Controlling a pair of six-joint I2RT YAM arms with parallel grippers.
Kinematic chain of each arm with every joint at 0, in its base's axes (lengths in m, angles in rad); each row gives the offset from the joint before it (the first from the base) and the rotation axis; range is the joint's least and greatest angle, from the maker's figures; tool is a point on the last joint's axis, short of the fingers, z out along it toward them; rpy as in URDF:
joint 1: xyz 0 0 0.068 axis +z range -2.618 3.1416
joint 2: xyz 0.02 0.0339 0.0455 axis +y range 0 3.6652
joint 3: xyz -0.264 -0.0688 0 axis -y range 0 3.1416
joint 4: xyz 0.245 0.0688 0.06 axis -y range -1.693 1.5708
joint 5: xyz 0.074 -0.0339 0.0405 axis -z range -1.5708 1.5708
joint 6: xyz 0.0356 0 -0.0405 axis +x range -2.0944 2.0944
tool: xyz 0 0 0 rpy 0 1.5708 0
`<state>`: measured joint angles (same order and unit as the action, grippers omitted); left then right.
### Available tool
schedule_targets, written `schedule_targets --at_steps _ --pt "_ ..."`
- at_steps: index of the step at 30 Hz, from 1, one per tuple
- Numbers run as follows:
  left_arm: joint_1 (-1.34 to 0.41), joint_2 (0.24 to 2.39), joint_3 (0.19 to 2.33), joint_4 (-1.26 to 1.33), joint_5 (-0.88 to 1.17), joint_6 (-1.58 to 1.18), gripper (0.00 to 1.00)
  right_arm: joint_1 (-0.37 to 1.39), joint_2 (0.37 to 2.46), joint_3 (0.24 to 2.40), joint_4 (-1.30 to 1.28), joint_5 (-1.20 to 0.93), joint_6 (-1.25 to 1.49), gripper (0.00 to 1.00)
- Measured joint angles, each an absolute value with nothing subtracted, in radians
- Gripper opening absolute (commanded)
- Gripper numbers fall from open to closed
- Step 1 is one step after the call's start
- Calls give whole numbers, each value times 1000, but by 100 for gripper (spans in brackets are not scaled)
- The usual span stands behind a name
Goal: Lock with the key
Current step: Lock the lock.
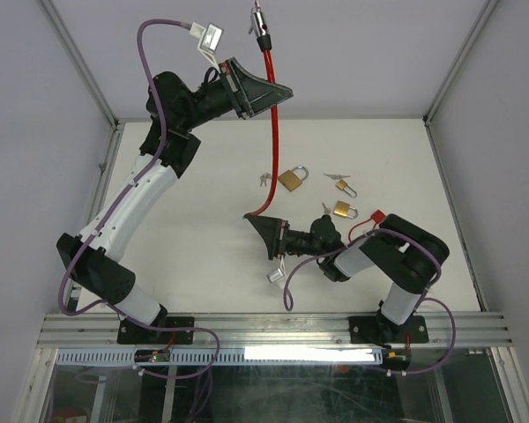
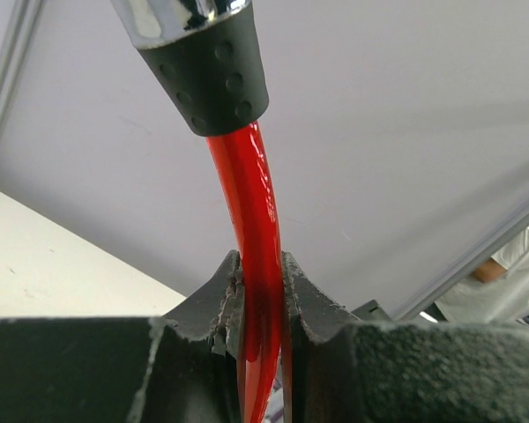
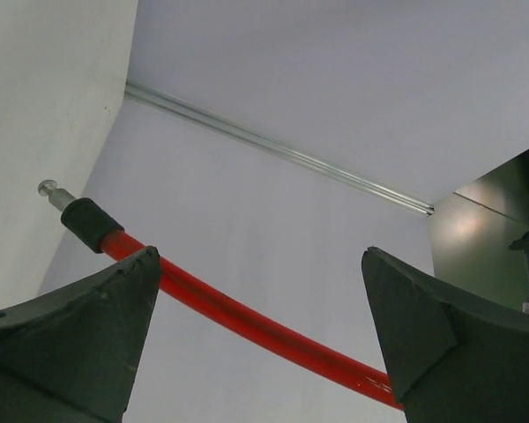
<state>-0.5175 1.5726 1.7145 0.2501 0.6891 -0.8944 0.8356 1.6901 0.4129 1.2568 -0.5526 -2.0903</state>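
Observation:
A red cable (image 1: pixel 272 132) hangs from above down to the table. It has a black cap and a chrome lock head at its top end. My left gripper (image 1: pixel 285 91) is raised and shut on the cable just below the cap; in the left wrist view the cable (image 2: pixel 251 203) is pinched between the fingers (image 2: pixel 219 295). My right gripper (image 1: pixel 260 236) is open low over the table at the cable's lower end; in the right wrist view (image 3: pixel 260 264) the cable (image 3: pixel 247 322) crosses the gap untouched. A brass padlock (image 1: pixel 291 180) lies on the table with keys (image 1: pixel 264 179) beside it.
Two smaller brass padlocks (image 1: pixel 345 210) (image 1: pixel 346 188) and a second set of keys (image 1: pixel 333 176) lie right of the middle. A red tag (image 1: pixel 377 216) on a thin red loop sits by the right arm. Walls enclose the table on three sides.

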Motion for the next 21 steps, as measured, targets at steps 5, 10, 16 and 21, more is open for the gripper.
schedule_targets --at_steps 5,10,16,21 --pt "-517 1573 1715 253 726 -941 0 815 1811 480 1380 -605 -2096 99" --pt "-517 1573 1715 253 745 -962 0 800 1879 522 1447 -642 -2097 99" --pt "-488 1573 1735 206 746 -958 0 795 1823 433 1448 -669 -2098 99" --pt "-469 1573 1748 176 742 -957 0 795 1748 397 1435 -670 -2098 99"
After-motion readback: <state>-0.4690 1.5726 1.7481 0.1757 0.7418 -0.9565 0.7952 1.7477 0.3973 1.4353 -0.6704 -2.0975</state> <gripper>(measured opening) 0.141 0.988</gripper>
